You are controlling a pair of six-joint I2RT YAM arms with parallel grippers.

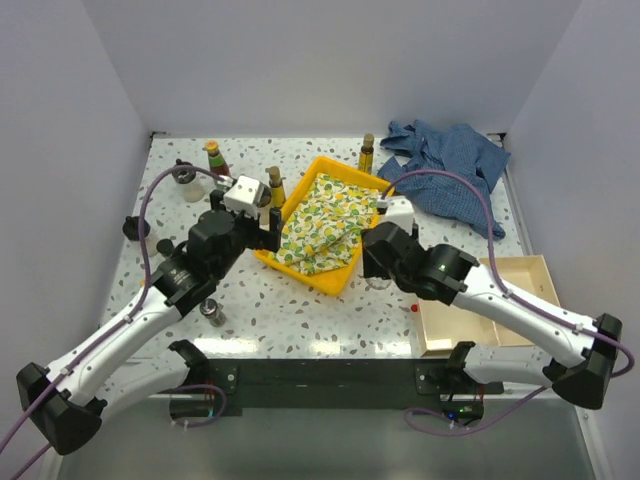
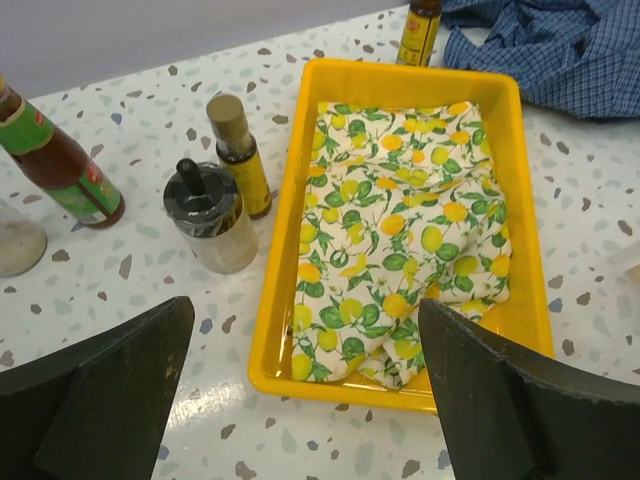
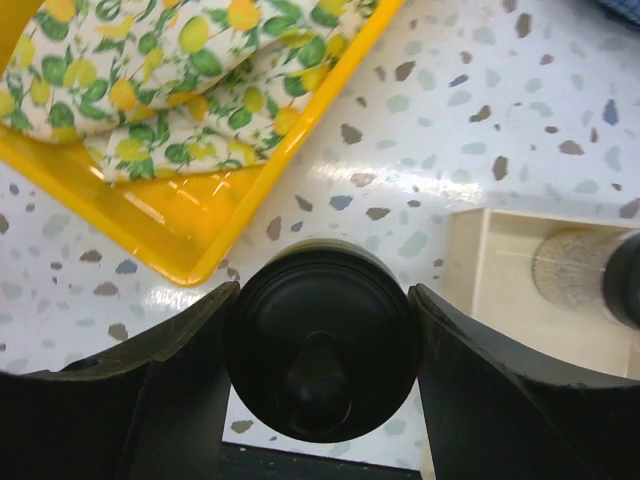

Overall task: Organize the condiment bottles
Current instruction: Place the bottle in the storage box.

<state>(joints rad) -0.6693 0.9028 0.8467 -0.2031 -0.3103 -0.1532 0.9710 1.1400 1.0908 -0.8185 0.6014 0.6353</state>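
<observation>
The white-and-black left arm [image 1: 150,300] and right arm [image 1: 500,295] reach forward, angled inward. The left gripper [image 2: 310,400] has its fingers [image 2: 110,390] spread wide. The right gripper [image 3: 322,350] clamps a round black-lidded jar [image 3: 322,300].

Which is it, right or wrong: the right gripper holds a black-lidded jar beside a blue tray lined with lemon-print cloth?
Wrong on colour: the right wrist view shows a yellow tray. The right gripper does hold the black-lidded jar beside it, lemon-print cloth inside.

A squat black-lidded jar [image 3: 322,355] is being gripped upright off the corner of the yellow tray [image 3: 215,250]. Left of the tray, an amber bottle [image 2: 240,155], a clear jar [image 2: 212,228] and a green-labelled bottle [image 2: 60,165] are being shown standing.
</observation>
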